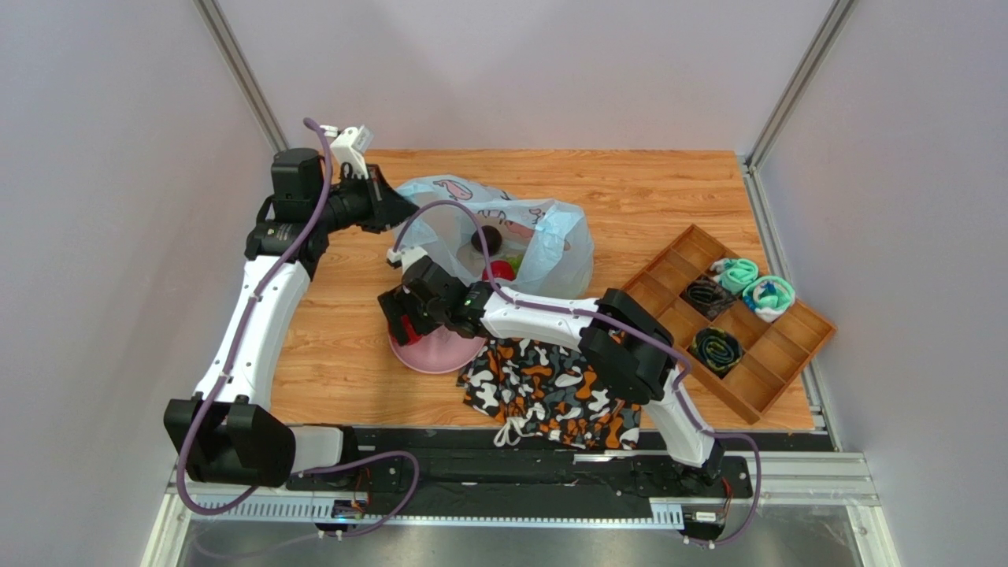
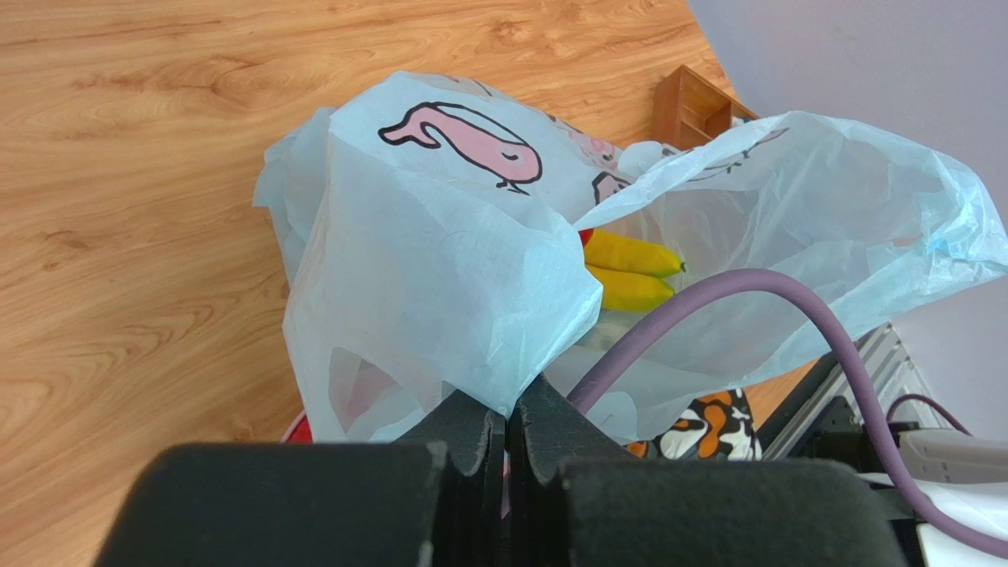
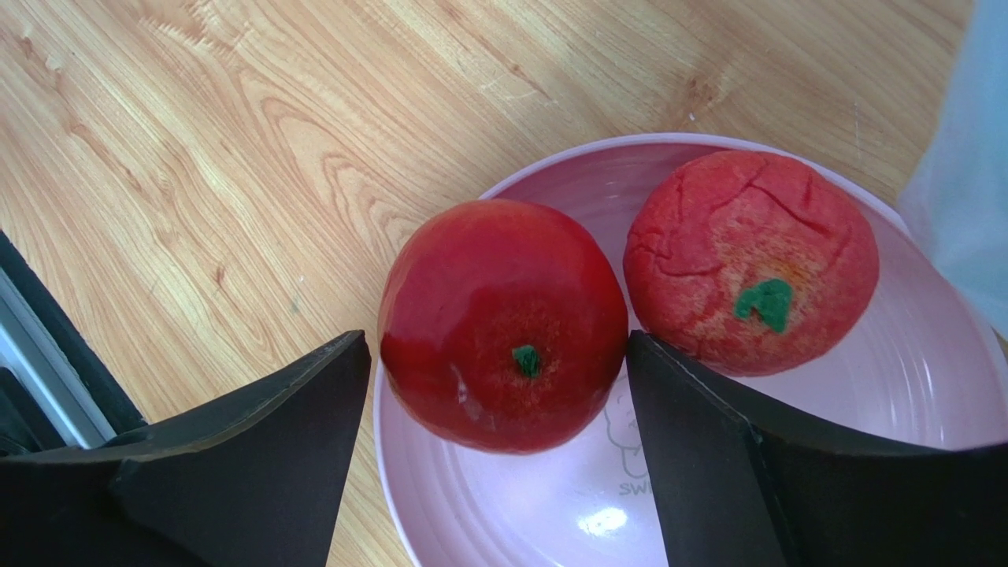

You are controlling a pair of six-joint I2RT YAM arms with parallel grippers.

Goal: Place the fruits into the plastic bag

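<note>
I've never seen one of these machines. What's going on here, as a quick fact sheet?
Left jaws: shut, pinching the plastic bag at its edge
Right jaws: open, straddling a glossy red fruit
On pink plate: that fruit and a matte red fruit
Inside bag: two bananas, a dark round fruit
Nearby: camouflage cloth, wooden divided tray

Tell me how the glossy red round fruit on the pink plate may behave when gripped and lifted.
The glossy red round fruit shows a shiny highlight, so it may slip under a light grip. Being round, it could roll on the pink round plate toward the cracked matte red fruit beside it.
</note>
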